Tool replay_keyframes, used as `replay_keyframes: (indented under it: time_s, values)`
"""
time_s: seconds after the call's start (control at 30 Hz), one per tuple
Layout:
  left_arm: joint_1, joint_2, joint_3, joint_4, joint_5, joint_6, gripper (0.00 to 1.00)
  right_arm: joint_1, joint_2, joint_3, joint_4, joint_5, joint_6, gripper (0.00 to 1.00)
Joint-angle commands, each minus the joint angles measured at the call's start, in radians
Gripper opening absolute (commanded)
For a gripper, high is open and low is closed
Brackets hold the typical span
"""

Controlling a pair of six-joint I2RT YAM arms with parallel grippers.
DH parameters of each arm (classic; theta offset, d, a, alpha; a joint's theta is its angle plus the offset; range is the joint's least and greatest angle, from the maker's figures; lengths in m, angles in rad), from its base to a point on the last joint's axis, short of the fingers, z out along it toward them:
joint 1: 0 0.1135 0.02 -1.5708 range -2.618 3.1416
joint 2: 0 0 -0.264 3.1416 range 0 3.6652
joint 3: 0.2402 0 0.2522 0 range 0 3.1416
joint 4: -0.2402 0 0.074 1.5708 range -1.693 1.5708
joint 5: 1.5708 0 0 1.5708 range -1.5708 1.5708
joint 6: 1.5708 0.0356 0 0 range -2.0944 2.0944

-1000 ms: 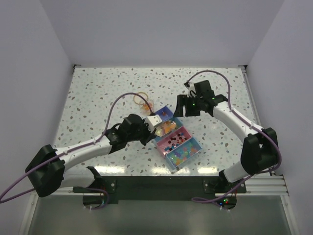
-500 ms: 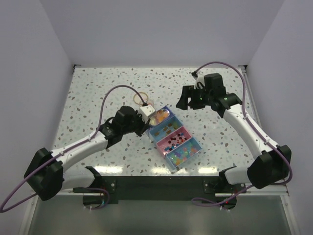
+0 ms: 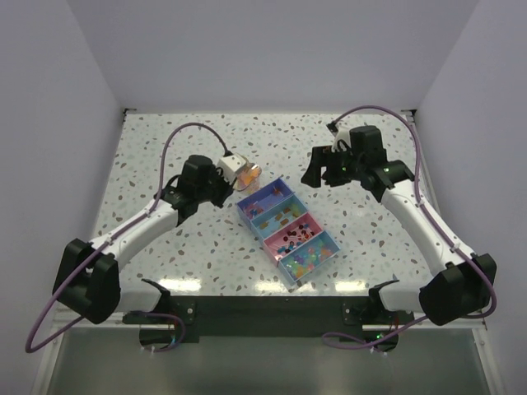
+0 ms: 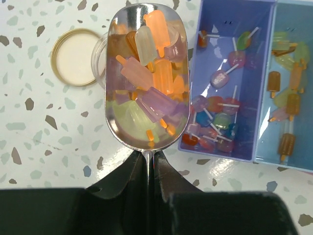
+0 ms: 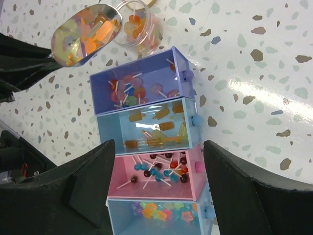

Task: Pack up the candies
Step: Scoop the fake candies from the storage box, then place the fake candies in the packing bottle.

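Observation:
My left gripper (image 4: pixel 148 154) is shut on the thin handle of a metal scoop (image 4: pixel 122 132) heaped with orange, pink, purple and pale popsicle-shaped candies (image 4: pixel 151 73). The scoop hangs over a small clear jar (image 5: pixel 139 29) that holds a few candies, just beyond the box's purple end. More candies lie in the compartments of the four-part box (image 3: pixel 268 239). My right gripper (image 3: pixel 317 169) hovers open behind the box, its fingers (image 5: pixel 93 171) framing the pink and blue compartments from above.
The jar's tan lid (image 4: pixel 73 56) lies flat on the speckled table left of the jar. The box (image 5: pixel 105 132) runs diagonally across the table's middle. White walls enclose the table at the left, back and right.
My left arm has carried the loaded scoop from over the box's compartments back and left to above the jar. The right arm has drawn back and slightly right, staying open.

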Motion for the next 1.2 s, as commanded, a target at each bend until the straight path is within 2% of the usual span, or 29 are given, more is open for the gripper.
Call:
replay_keyframes:
  time_s: [0.0, 0.27, 0.47, 0.6, 0.87, 1.0, 1.17]
  values:
    - [0.034, 0.04, 0.067, -0.015, -0.013, 0.066, 0.0, -0.01, -0.037, -0.017, 0.003, 0.014, -0.027, 0.76]
    - [0.074, 0.145, 0.11, -0.066, -0.02, 0.108, 0.0, -0.017, -0.046, -0.036, 0.007, 0.023, -0.051, 0.77]
    - [0.075, 0.217, 0.213, -0.162, -0.054, 0.151, 0.0, -0.023, -0.045, -0.033, 0.004, 0.025, -0.055, 0.77]
    - [0.075, 0.238, 0.269, -0.241, -0.112, 0.173, 0.0, -0.025, -0.046, -0.031, 0.003, 0.026, -0.059, 0.77]
    - [0.072, 0.226, 0.328, -0.348, -0.116, 0.205, 0.0, -0.025, -0.043, -0.025, 0.003, 0.023, -0.062, 0.77]
    - [0.055, 0.238, 0.362, -0.411, -0.115, 0.227, 0.0, -0.025, -0.046, -0.016, -0.014, 0.026, -0.068, 0.77]
    - [0.005, 0.284, 0.424, -0.471, -0.206, 0.234, 0.0, -0.025, -0.052, -0.016, -0.02, 0.026, -0.07, 0.77]
